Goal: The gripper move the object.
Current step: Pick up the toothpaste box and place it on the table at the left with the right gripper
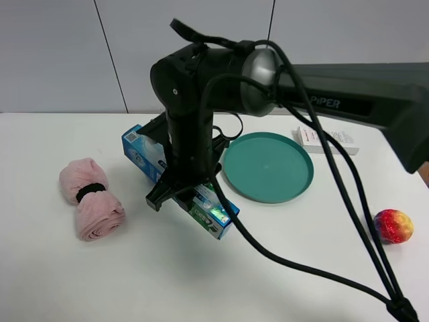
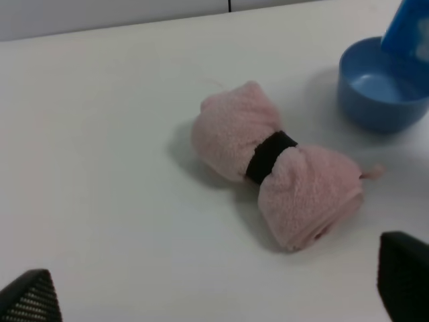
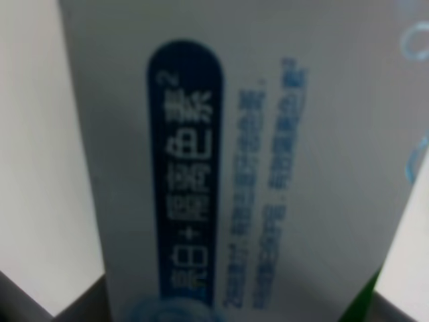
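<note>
- The right claw is reached across the middle and stands astride the toothpaste box, one dark finger down each long side, about halfway along it. The pads are already pressing on the card. The right wrist view is filled by a blurred white face of the box with a dark blue panel of print.
- The toothpaste box is held up slantwise above the white counter. Its blue end points toward the far left and its green end toward the near side, just beside the rim of the teal plate.
- I judge the box light and fairly stiff along its length, but hollow card that would dent under a hard squeeze. Its glossy print is likely slippery.
- The best hold looks to be across the narrow width near the middle, where the claw is, so neither end droops or swings.
- The left claw is apart, with its two black tips wide at the edges of its own view and nothing between them.
- Ahead of the left claw lies a rolled pink towel cinched by a black band, with a blue bowl beyond it.
- Farther off are a small white box with red print behind the plate and a red and yellow ball near the right edge, both well apart from the toothpaste box.
</note>
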`<state>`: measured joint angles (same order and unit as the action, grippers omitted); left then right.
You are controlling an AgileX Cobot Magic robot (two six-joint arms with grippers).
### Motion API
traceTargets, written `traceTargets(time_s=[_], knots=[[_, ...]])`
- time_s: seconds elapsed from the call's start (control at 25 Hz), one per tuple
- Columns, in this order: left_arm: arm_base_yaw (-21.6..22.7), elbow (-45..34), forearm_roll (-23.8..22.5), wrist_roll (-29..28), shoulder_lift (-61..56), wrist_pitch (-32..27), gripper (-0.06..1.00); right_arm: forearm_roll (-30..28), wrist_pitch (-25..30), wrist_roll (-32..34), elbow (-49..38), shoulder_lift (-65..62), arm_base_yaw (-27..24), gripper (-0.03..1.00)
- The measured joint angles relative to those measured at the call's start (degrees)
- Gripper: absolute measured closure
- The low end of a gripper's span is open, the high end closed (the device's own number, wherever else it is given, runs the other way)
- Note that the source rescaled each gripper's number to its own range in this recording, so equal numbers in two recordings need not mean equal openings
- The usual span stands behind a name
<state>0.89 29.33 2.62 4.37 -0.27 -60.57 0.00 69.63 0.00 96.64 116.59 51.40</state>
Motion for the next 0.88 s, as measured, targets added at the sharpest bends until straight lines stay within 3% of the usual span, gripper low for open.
traceTargets(time_s=[0.28, 0.6, 0.88], knots=[[0.0, 0.0, 0.0, 0.0, 0.0, 0.0, -0.06, 0.0, 0.1, 4.0, 0.0, -4.7, -4.1, 0.97], [0.0, 0.0, 0.0, 0.0, 0.0, 0.0, -0.06, -0.3, 0.2, 4.2, -0.3, -8.9, -6.9, 0.97], [0.0, 0.0, 0.0, 0.0, 0.0, 0.0, -0.06, -0.3, 0.2, 3.9, -8.5, -15.5, -7.1, 0.97]])
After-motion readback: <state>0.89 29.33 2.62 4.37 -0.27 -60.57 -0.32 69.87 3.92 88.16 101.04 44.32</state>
